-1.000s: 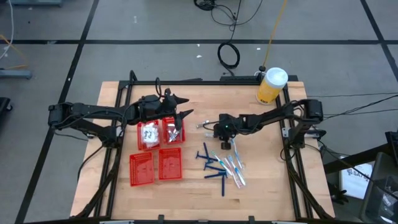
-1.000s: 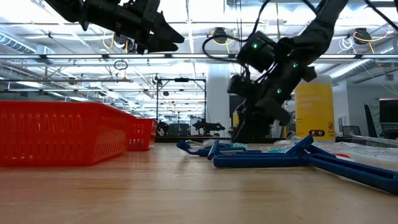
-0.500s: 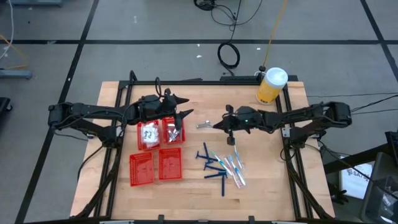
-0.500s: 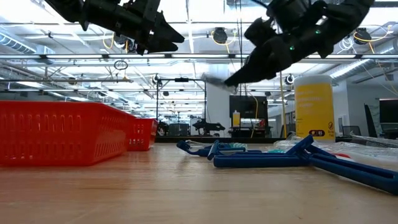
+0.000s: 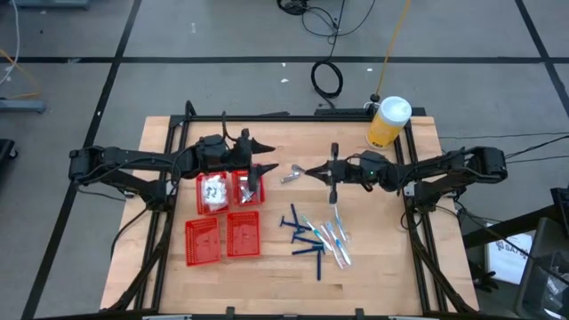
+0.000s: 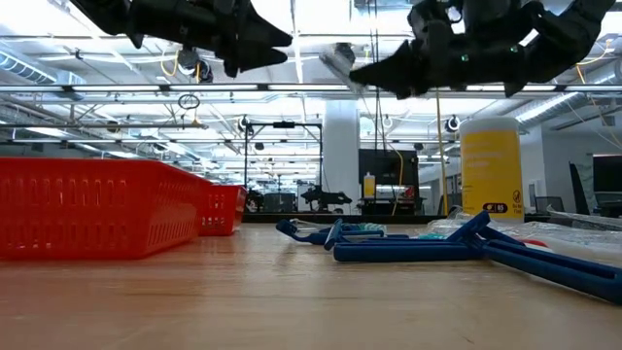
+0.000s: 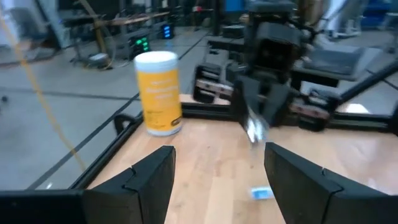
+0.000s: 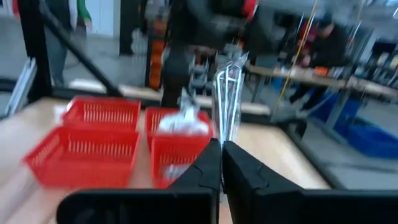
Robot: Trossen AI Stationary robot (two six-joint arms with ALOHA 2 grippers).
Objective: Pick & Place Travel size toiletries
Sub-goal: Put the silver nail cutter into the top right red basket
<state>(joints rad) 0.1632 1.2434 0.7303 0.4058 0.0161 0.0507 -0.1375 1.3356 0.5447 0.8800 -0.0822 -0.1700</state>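
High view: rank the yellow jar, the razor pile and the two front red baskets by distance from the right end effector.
From the right end effector, which grips a clear-wrapped item:
1. Razor pile, toward the front.
2. Yellow jar, back right corner; close to the pile's distance.
3. Front red baskets, front left.

Both arms are dark and slender, built of jointed segments. The right gripper (image 8: 221, 163) has two black, angular fingers (image 8: 249, 180). A small green light glows on the right arm (image 5: 418, 171).

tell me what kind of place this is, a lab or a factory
Most likely a robotics lab in an industrial hall. A wooden table on a dark frame carries two robot arms, cables trail over the concrete floor, and the low view shows high ceiling trusses with strip lights and more workstations behind.
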